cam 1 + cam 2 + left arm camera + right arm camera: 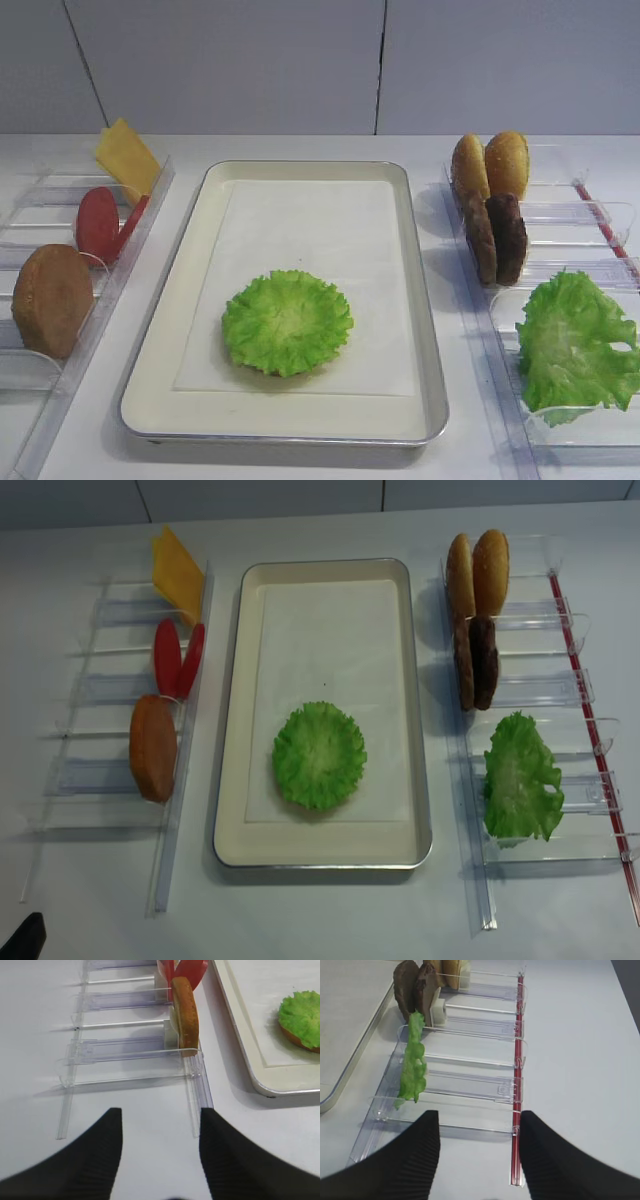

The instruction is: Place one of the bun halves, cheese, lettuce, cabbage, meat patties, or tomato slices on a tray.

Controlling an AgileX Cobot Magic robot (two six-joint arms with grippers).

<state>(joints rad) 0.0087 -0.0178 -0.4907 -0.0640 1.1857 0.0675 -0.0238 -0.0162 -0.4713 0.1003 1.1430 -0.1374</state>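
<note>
The round frilly lettuce (287, 322) lies on the front part of the cream tray (310, 170), over a brown bun edge (294, 1040). In the clear bins on the left stand the cheese (125, 155), tomato slices (100, 222) and a bun half (52, 300). On the right stand two bun halves (488, 165), the meat patties (497, 238) and the big wavy cabbage leaf (575, 340). My left gripper (160, 1112) is open over bare table before the left bins. My right gripper (479, 1115) is open before the right bins, nothing between its fingers.
Clear plastic bins (110, 690) run along the tray's left side, and more bins (560, 690) with a red strip (590, 730) along its right. A grey panelled wall (380, 60) closes the back. A black tip (25, 940) shows at the front left corner.
</note>
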